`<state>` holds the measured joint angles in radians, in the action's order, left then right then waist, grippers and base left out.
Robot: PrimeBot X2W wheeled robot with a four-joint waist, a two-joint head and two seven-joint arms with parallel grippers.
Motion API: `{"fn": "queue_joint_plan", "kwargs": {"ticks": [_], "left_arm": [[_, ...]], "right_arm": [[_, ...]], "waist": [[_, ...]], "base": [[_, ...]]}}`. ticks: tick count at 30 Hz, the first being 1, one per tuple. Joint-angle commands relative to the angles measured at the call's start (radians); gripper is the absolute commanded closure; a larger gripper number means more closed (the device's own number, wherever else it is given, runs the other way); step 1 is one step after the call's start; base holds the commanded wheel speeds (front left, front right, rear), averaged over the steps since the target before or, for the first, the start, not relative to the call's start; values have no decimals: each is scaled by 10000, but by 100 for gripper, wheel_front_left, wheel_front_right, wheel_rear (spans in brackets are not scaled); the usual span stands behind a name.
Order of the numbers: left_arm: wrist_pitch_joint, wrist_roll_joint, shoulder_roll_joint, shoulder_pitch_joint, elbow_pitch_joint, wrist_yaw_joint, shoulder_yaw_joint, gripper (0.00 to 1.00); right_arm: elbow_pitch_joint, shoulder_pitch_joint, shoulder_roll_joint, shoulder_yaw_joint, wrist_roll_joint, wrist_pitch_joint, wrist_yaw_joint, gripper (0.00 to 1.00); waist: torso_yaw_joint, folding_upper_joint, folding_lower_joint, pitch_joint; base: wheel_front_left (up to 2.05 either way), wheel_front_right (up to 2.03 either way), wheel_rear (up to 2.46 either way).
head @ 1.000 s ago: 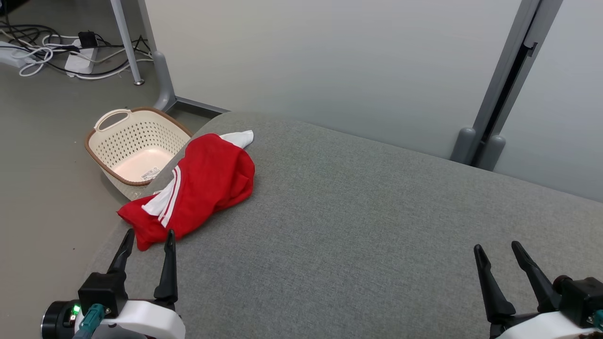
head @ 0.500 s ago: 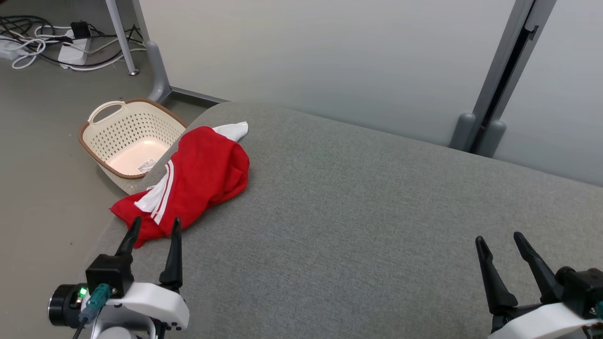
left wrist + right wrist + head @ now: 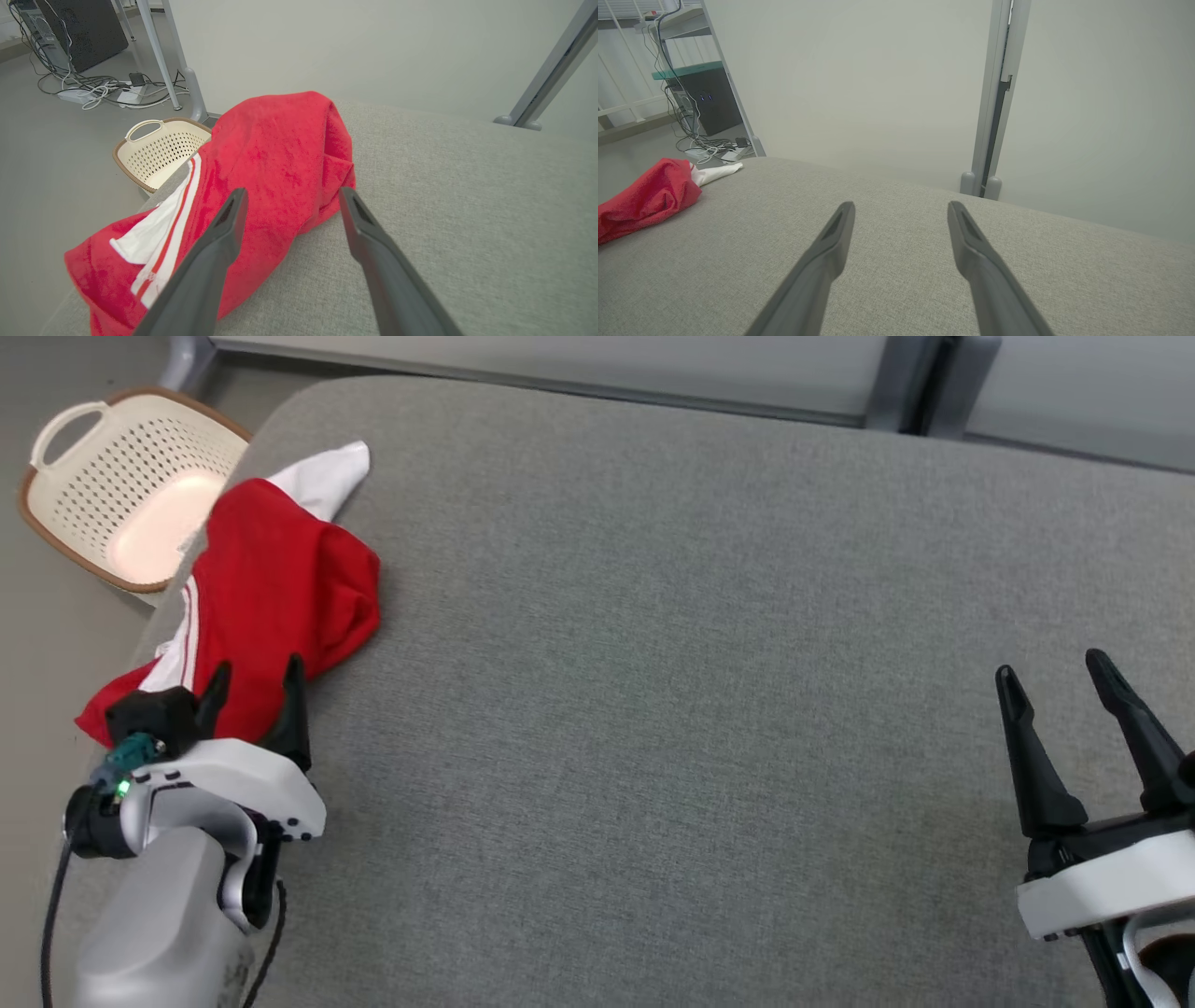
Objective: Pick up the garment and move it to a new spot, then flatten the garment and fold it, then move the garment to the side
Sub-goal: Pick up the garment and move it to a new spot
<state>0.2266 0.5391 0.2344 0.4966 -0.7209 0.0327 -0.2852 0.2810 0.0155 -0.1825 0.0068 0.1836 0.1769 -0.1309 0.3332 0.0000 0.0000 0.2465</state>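
The crumpled red garment with white stripes (image 3: 280, 569) lies bunched along the left edge of the grey woven cushion (image 3: 653, 663), its near end drooping over. I judge it light, limp and grippy, so I'd pinch a thick fold. My left gripper (image 3: 258, 665) is spread wide at its near end. My right gripper (image 3: 1050, 665) is also spread and empty, well apart.

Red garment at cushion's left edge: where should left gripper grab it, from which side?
Probably the raised red hump of the garment, which stands proud of the cushion. Come from the near side, left gripper open astride it; the striped end lies flatter.
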Motion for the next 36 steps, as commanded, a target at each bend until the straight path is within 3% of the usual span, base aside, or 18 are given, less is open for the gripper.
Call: {"fn": "queue_joint_plan", "kwargs": {"ticks": [1,7,8,9,10,15,26,36], "left_arm": [[91,57,96,560,-611,-232,72,0],[274,169,310,1727,-2648,-645,301,0],[296,178,322,1840,-2878,-711,324,41],[324,174,345,1947,-3064,-744,359,94],[345,114,385,2027,-3203,-734,374,100],[396,-33,433,1933,-2876,-744,748,100],[391,-1320,370,306,226,-435,1660,100],[275,-2080,-112,-2039,2967,-457,1170,100]], "right_arm": [[114,289,-60,-27,-50,14,4,0],[65,557,-28,-99,-103,-141,4,0],[25,600,-45,-106,-101,-174,4,0],[-14,625,-55,-113,-100,-223,4,0],[-47,657,-53,-131,-95,-274,4,0],[-294,614,-35,-279,-37,-707,4,0],[-844,11,-62,-471,-104,-1201,4,0],[-1224,-934,314,-192,173,-1384,4,0]], "waist": [[-672,0,0,1087],[-891,0,0,1544],[-903,0,0,1566],[-916,0,0,1565],[-929,0,0,1552],[-910,0,0,1231],[-1030,0,0,-328],[-1844,0,0,-2057]], "base": [[0,0,0],[0,0,0],[0,0,0],[0,0,0],[0,0,0],[0,0,0],[0,0,0],[0,0,0]]}}
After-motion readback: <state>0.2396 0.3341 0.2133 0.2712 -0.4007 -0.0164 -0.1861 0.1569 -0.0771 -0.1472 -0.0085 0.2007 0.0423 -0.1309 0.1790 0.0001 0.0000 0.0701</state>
